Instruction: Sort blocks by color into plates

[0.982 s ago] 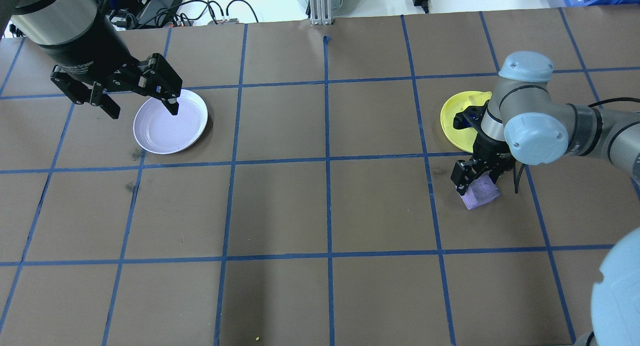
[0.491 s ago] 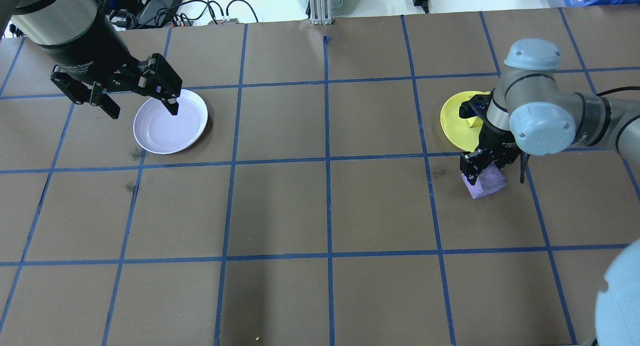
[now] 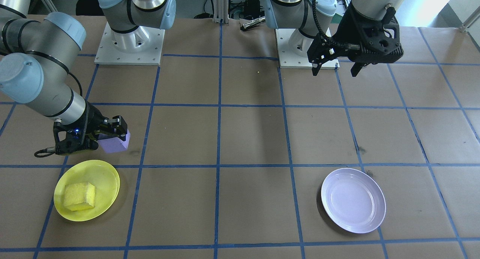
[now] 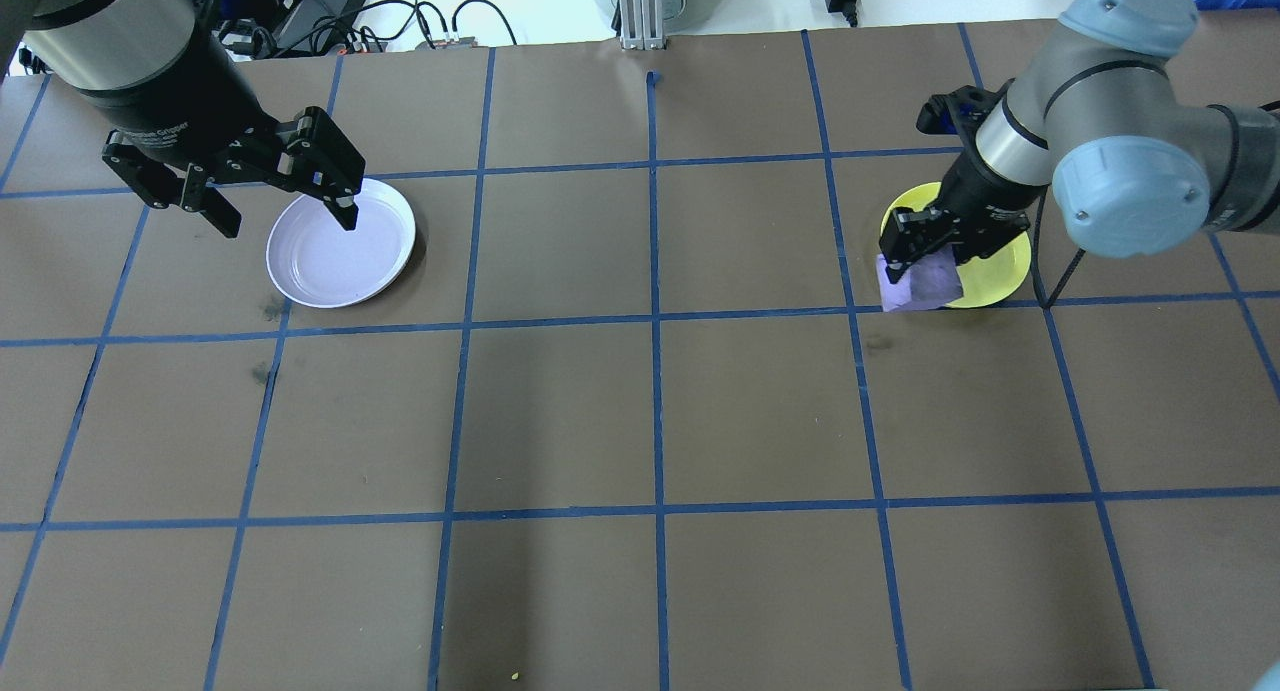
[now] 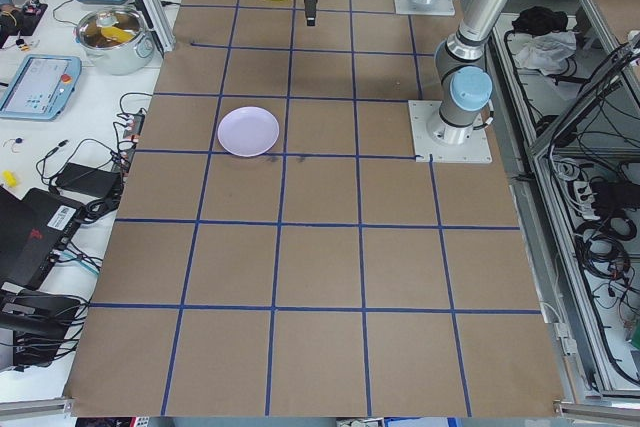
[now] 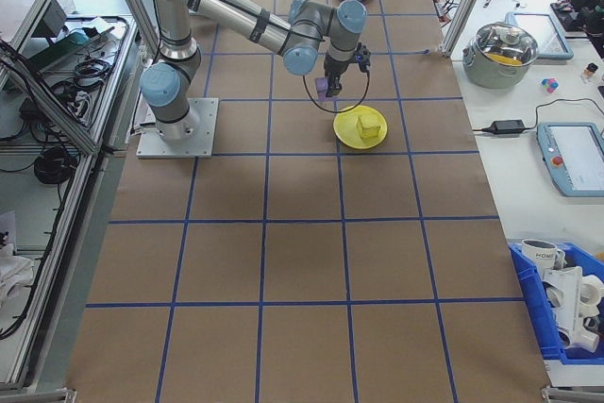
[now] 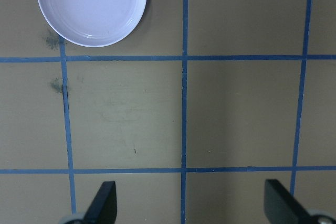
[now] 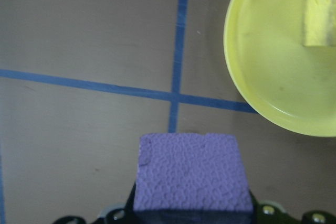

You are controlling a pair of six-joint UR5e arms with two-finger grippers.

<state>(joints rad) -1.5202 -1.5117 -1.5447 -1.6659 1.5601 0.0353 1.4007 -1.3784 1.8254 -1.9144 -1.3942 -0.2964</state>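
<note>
brown table point(image 4: 560, 411), blue tape grid | steel pot point(image 6: 508, 51) | tablet point(image 6: 574, 158) | possibly mugs in blue bin point(image 6: 562, 313)

right gripper point(image 4: 925, 256) grips purple block point(image 4: 920, 281) | left gripper point(image 4: 285, 206) spread

In the overhead view we see the right hand point(image 4: 925, 254) and its arm covering much of the yellow plate point(image 4: 1005, 271), so the yellow block is hidden there, and in the right wrist view that yellow block point(image 8: 319, 9) is cut off by the top and right edges. The purple block point(image 8: 191, 171) hides the right hand's fingertips in that wrist view. In the left wrist view we see only the tips of the left hand's fingers point(image 7: 103, 203) above the bottom edge, and the lavender plate point(image 7: 92, 6) is cut by the top edge.
</note>
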